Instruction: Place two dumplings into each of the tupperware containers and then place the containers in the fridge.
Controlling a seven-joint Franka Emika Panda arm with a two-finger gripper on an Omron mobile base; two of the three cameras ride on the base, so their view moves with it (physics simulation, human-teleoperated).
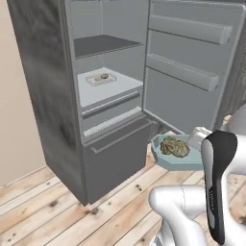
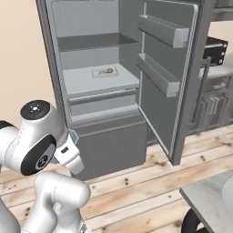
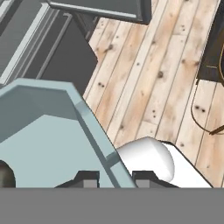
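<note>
Fridge (image 1: 48, 96): door swung wide, two door bins, pale interior. Translucent whitish tub (image 1: 101, 79): on the middle shelf above the drawer front, dumplings inside. Teal-blue tub (image 1: 166, 161): held in the air before the lower fridge compartment, over the plank floor (image 1: 57, 211), holding two speckled dumplings (image 1: 175, 146). Gripper (image 3: 114, 177): jaws narrow, one finger on either side of the teal tub's wall. Grey countertop corner (image 2: 207, 195): lower right of the right base view.
</note>
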